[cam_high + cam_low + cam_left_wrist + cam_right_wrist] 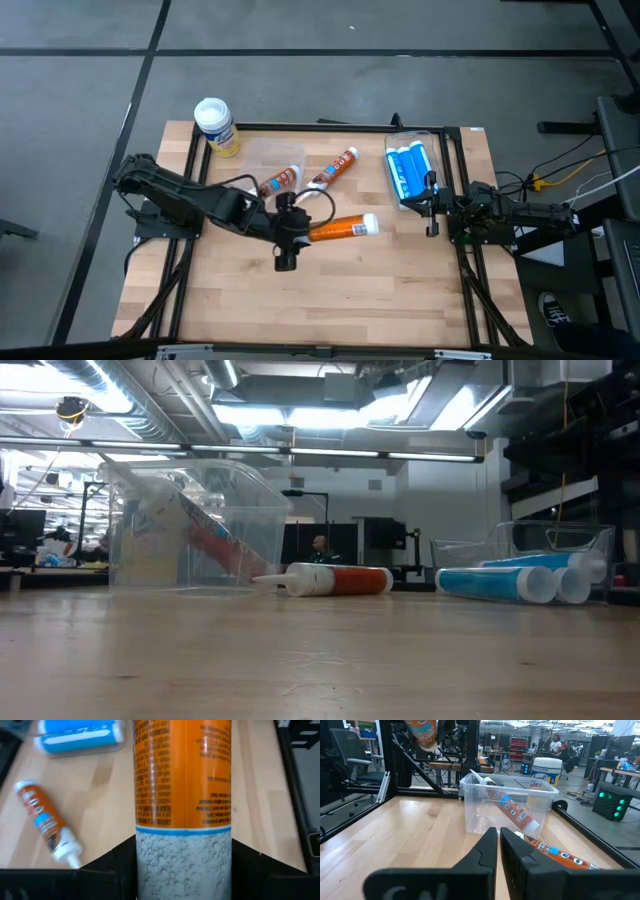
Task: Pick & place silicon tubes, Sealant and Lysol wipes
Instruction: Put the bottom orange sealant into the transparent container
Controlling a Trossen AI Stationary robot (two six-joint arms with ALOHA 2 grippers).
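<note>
My left gripper (292, 230) is at the table's middle, shut on an orange sealant can (340, 228) with a white cap (370, 223). A second orange tube (336, 168) lies flat on the table beside a clear bin (270, 160), and a third tube (281, 182) leans inside the bin. The yellow Lysol wipes canister (216, 126) stands upright at the far left corner. My right gripper (432, 212) is shut and empty at the right, near a clear tray (392, 150) of blue tubes (410, 172). My left gripper pinches the can's grey speckled end (182, 865), opposite its white cap, between its two fingers (117, 865), one on each side. The can reaches from the fingers toward the table's right. It is lifted clear of the table, showing high up in the right wrist view (421, 732).
Black frame rails (190, 170) run along the table's left and right sides. Bare wood (330, 300) lies toward the near edge. In the low view the lying tube (335, 580) sits between the bin (190, 520) and the blue tubes (510, 582).
</note>
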